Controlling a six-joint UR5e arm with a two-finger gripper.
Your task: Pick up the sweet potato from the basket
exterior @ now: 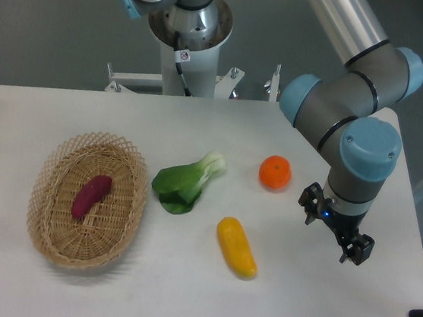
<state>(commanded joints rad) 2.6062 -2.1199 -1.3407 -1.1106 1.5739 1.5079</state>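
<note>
From my station I see the sweet potato [91, 196] lying inside the basket [45, 225], slightly left of the basket's middle and tilted so its upper end points toward the far right. The basket sits on the left side of the white table [180, 300]. Just right of the basket lies a leafy green vegetable [186, 182], and nearer to me, further right, a yellow vegetable [236, 247] rests on its side. An orange fruit [275, 173] stands beyond it, toward the far right. My gripper [333, 232] hangs over the right part of the table, well apart from the basket, with nothing in it. I see its dark fingers [357, 250] at an angle, and I cannot tell how wide the jaws stand from this view.
</note>
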